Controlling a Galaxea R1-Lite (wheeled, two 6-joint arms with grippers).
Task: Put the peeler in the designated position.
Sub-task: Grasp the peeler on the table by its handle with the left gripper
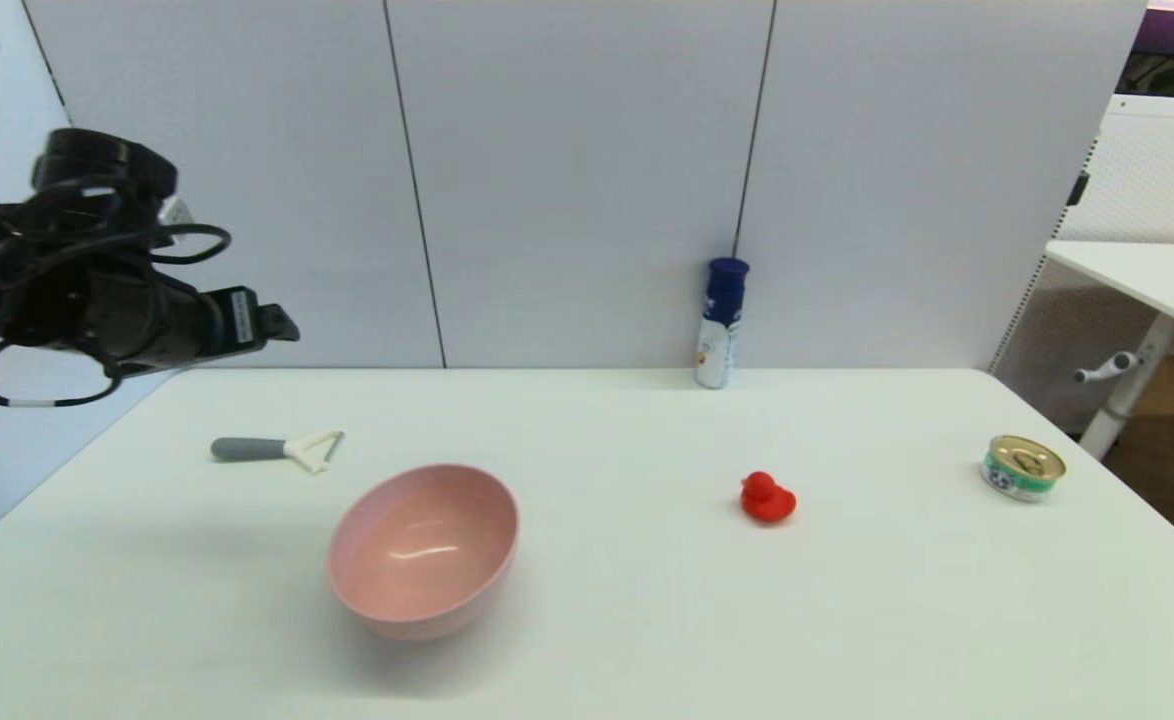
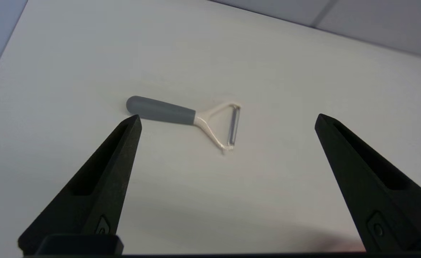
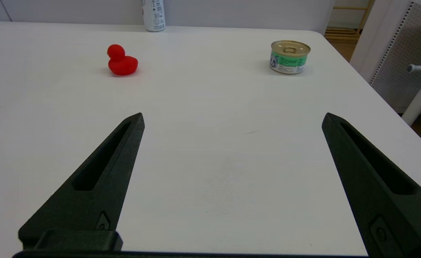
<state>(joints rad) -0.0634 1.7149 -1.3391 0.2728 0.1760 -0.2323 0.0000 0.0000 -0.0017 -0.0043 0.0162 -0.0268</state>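
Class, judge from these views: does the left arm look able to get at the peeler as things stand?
Probably yes. The left gripper hangs open above the peeler, which lies flat on bare table, apart from the pink bowl; nothing lies between them.

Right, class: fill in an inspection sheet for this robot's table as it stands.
Surface: white table, flat.
Job's things: peeler lying flat behind the pink bowl, not held.
Clutter: red duck, tin can, spray bottle by the wall.
Claws: left claw open, raised above the peeler; right claw open, holding nothing.
Cables: black loops on the left arm.
Surroundings: grey wall panels, second desk.
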